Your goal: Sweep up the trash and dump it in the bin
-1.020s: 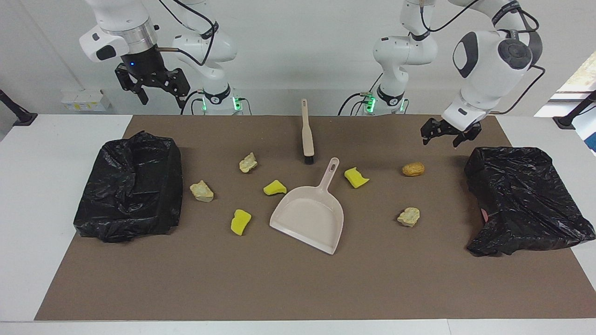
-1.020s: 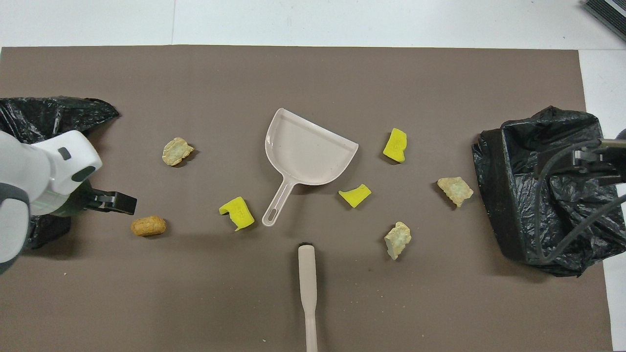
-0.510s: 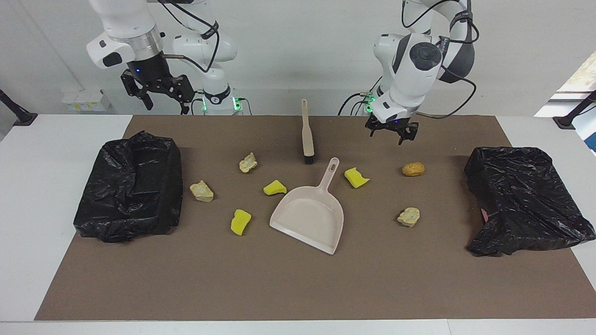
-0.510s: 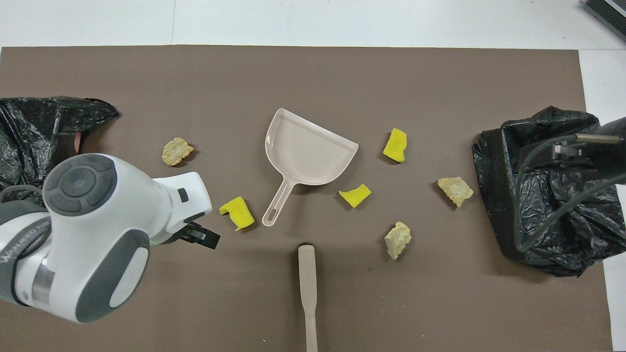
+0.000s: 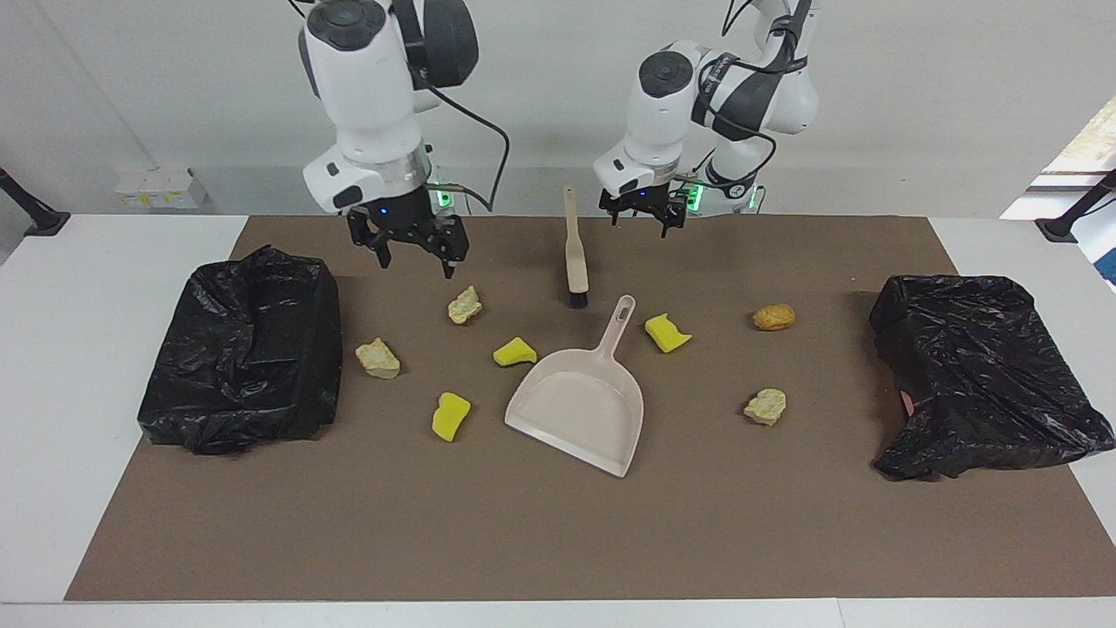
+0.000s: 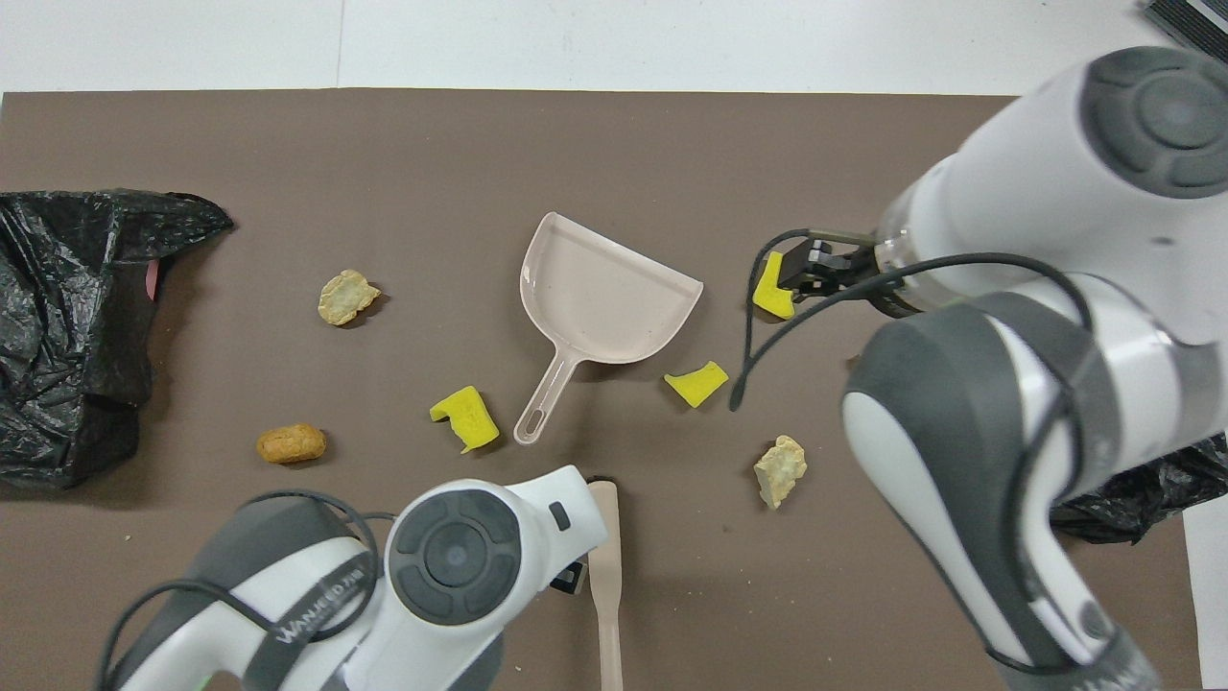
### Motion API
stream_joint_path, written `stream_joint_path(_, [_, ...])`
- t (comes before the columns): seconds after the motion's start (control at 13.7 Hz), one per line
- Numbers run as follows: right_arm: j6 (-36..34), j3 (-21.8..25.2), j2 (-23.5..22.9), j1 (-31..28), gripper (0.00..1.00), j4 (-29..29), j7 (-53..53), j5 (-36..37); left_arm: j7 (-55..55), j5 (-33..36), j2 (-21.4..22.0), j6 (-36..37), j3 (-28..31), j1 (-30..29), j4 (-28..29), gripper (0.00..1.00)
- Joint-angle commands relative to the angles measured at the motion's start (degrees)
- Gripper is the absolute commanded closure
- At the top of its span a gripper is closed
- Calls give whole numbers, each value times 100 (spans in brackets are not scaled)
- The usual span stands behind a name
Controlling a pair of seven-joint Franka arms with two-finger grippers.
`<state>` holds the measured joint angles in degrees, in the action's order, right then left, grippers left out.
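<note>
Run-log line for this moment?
left gripper: open, beside brush handle | right gripper: open, above mat | dustpan: empty | trash: all unswept

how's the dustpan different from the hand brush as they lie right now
The dustpan is a wide, shallow scoop with a short handle; the hand brush is a narrow stick with dark bristles at one end. The dustpan lies farther from the robots than the brush. The dustpan's handle points toward the robots, the brush's bristle end away from them. Both are beige and lie flat on the brown mat, untouched by either gripper.
</note>
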<state>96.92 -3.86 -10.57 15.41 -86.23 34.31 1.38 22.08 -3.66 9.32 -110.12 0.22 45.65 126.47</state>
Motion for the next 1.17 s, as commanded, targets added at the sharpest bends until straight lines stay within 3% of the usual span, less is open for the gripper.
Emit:
stream_joint_path(0.0, [63,52,-1031,523,0,990,959,46,908,-83,184,-797,118,793,719,0])
stream_joint_path(0.29, [273,17,-1868,1016,0,1784,1839,37,2122,-83,-35,-1984,118,1709,1318,0])
stream_joint_path(0.8, [1101,-9,-2783,1746,0,1873,3265,-33,2362,-83,-458,-2321,127,2079,1318,1])
stream_joint_path(0.95, [1083,-62,-2722,1764,0,1812,3266,-251,2362,-83,-458,-2259,127,2079,1283,23])
stream_joint_path(1.02, [1075,-62,-2705,1773,0,1724,3275,-418,2362,-83,-449,-2250,127,2079,1266,39])
stream_joint_path(1.09, [1048,-62,-2661,1764,0,1636,3266,-489,2371,-83,-431,-2250,136,2071,1266,63])
